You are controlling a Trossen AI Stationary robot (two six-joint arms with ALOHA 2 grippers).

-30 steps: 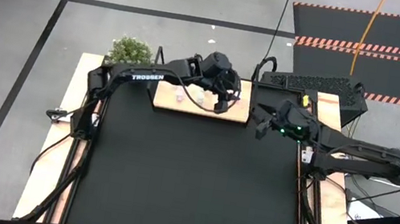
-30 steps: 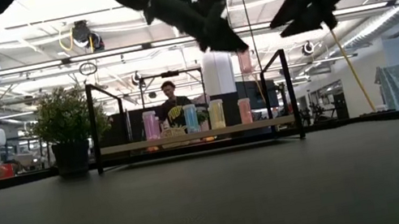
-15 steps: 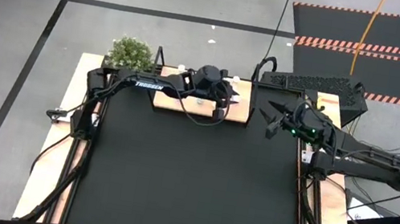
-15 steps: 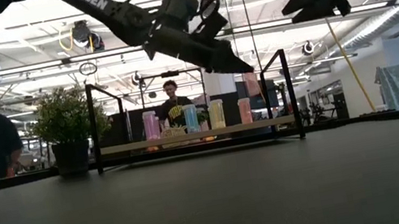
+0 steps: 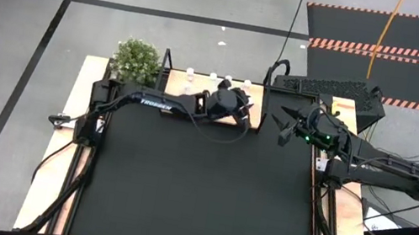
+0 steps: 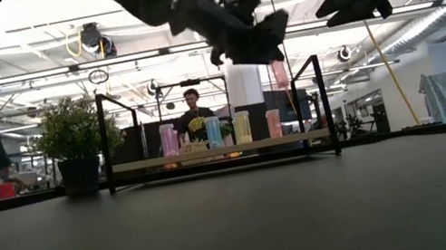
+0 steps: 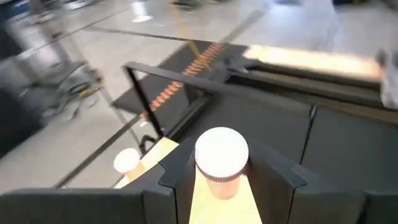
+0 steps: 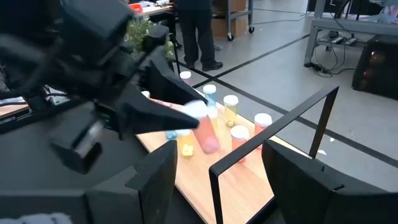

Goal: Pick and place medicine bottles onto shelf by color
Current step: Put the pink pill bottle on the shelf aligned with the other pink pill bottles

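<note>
The shelf point(image 5: 174, 104), a light wooden board with black posts, stands at the table's far edge. Several medicine bottles with white caps point(image 5: 213, 76) stand upright in a row along its far side; the low view shows them pink point(image 6: 169, 140), blue, yellow and pink. My left gripper point(image 5: 238, 110) hovers over the shelf's right part, shut on a pink bottle point(image 6: 279, 74). My right gripper point(image 5: 280, 126) hangs open and high beside the shelf's right end, with nothing between its fingers point(image 8: 152, 180). My left gripper pinches the pink bottle's body point(image 7: 219, 183) just under its white cap point(image 7: 221, 151), between its two fingers. The fingers reach in from the table's left, slanting slightly down. The bottle hangs clear above the shelf board, cap up and a little tilted.
A potted plant point(image 5: 136, 56) stands at the shelf's left end. A big black box stands beyond the table's far right corner. The shelf's black frame point(image 6: 321, 98) rises at its corners. People stand in the room behind point(image 6: 194, 116). Bare black mat point(image 5: 198, 184) fills the near table.
My left gripper has drawn back from the shelf's far side toward the near edge and a little right, tipping from steeply down toward level and rolling, with the pink bottle still in its fingers. My right gripper rose slightly, then kept still.
</note>
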